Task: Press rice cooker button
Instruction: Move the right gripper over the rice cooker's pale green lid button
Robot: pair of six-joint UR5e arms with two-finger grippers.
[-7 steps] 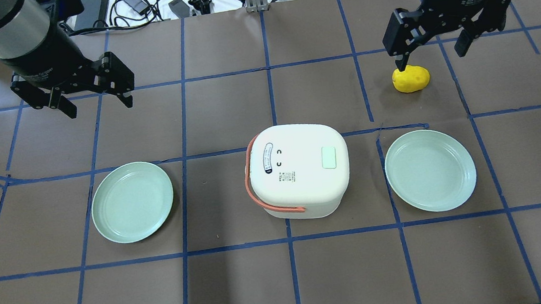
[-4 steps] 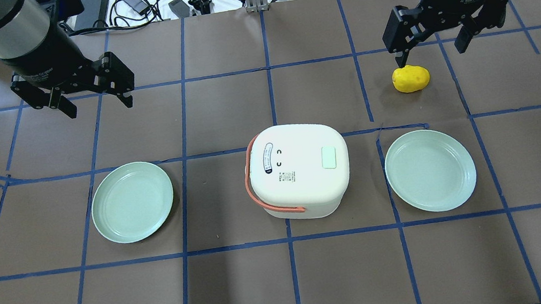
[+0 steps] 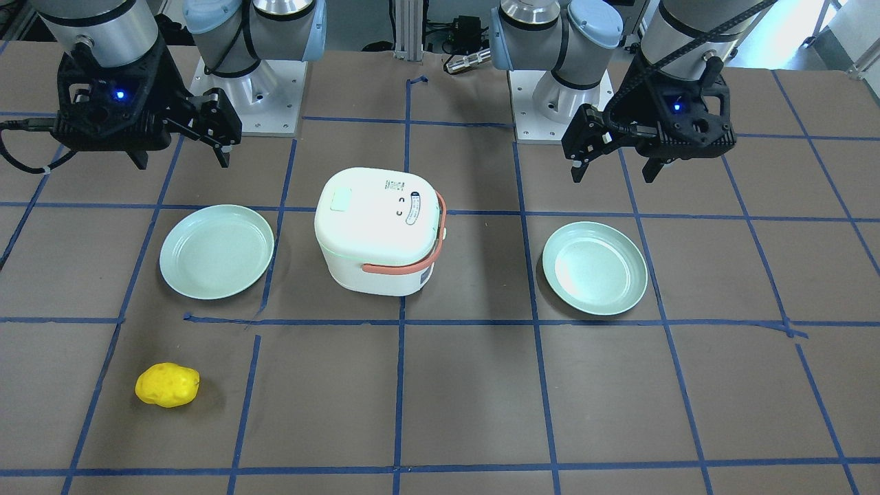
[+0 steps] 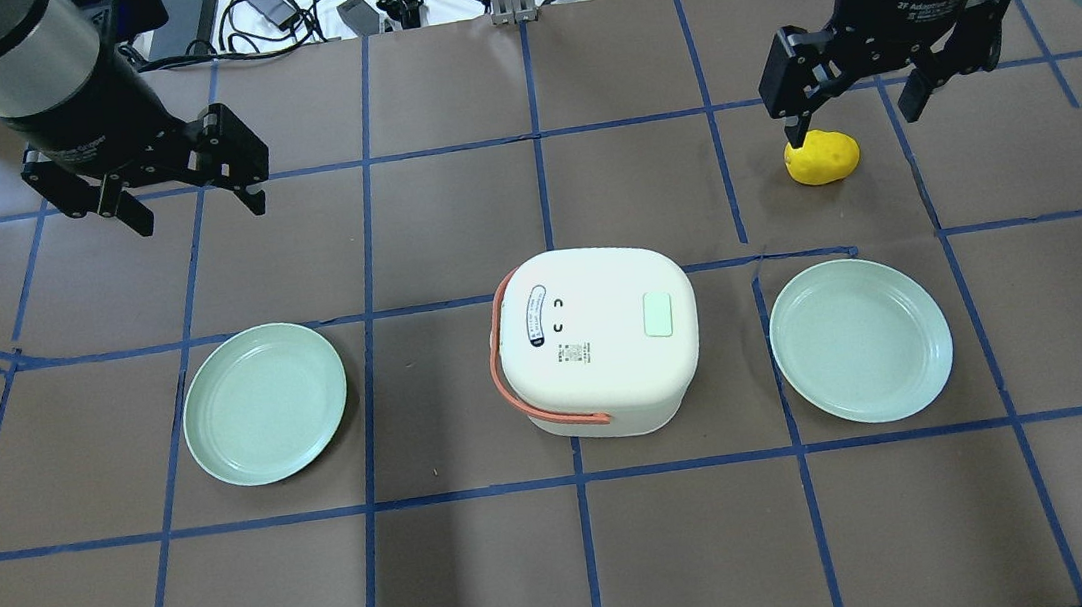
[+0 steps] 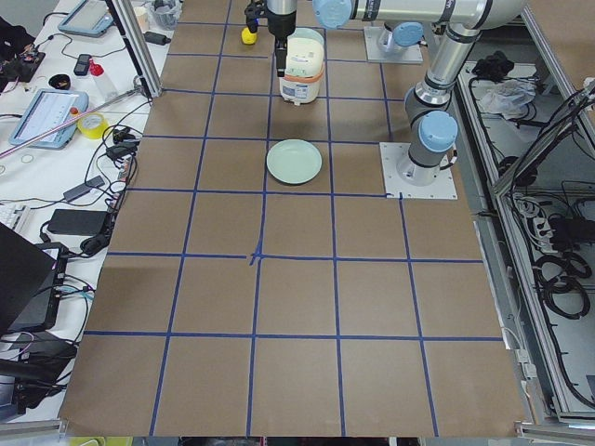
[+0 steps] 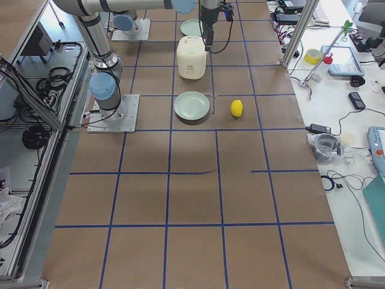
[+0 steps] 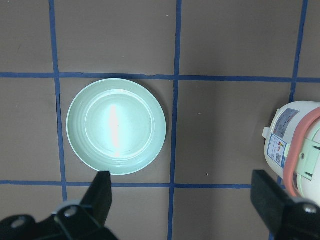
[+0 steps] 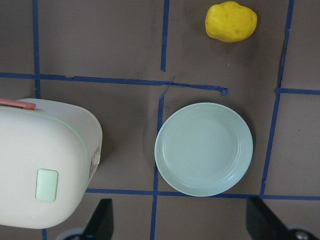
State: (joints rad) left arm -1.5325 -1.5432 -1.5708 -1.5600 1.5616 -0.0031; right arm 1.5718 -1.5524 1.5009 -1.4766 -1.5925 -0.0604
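Bench [image 4: 568,562]: rice cooker [image 4: 599,378] at centre, lid facing up. Right gripper [image 4: 850,118] spread wide, raised, well apart from the cooker; left gripper [image 4: 199,215] likewise wide. Pale green button [image 4: 658,314] sits on the lid's right side. Suggest: narrow the right gripper, descend vertically, press centred with one fingertip, gently.

Cooker [image 4: 597,353] between plates [image 4: 265,403], potato [image 4: 822,158], perhaps, beyond right one

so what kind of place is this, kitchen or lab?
A robotics lab bench, most likely, not a kitchen. The table is covered in brown paper with a blue tape grid, a side bench holds tablets and cables, and the rice cooker sits on the table like a staged prop.
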